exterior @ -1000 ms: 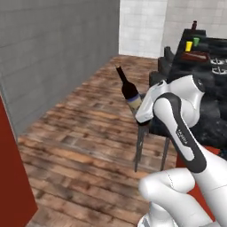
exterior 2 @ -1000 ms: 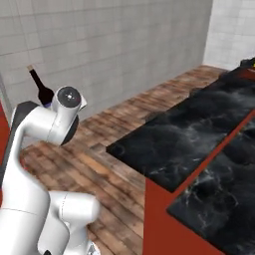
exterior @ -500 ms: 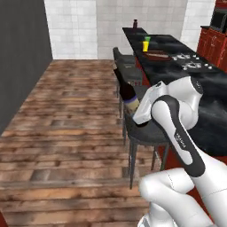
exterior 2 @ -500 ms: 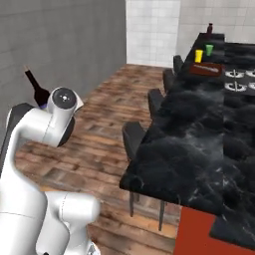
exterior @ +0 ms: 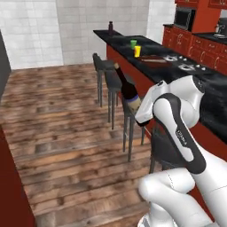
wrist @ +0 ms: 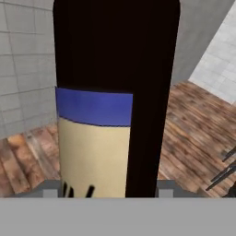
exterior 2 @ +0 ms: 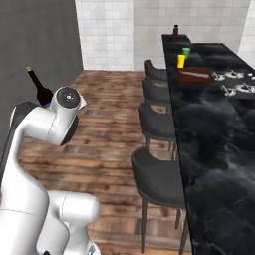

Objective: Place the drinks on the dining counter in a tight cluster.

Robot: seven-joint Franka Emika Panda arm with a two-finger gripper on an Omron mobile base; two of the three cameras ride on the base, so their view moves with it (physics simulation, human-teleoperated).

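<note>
The hand [wrist: 110, 196] is closed on the tall dark wine bottle [exterior: 128, 90], whose cream label with a blue band faces the hand view, and holds it up in the air, tilted, over the wooden floor [exterior: 57, 128] beside the row of dark stools [exterior 2: 158, 124]. On the far end of the long black-marble dining counter [exterior 2: 209, 129] stands a maroon bottle [exterior 2: 175, 30], with a green cup [exterior 2: 186, 51] and a yellow cup [exterior 2: 181, 61] nearer.

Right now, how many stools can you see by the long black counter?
4, all in a row along the dining counter: the nearest stool, the second stool, the third stool and the farthest stool. None looks hidden.
</note>
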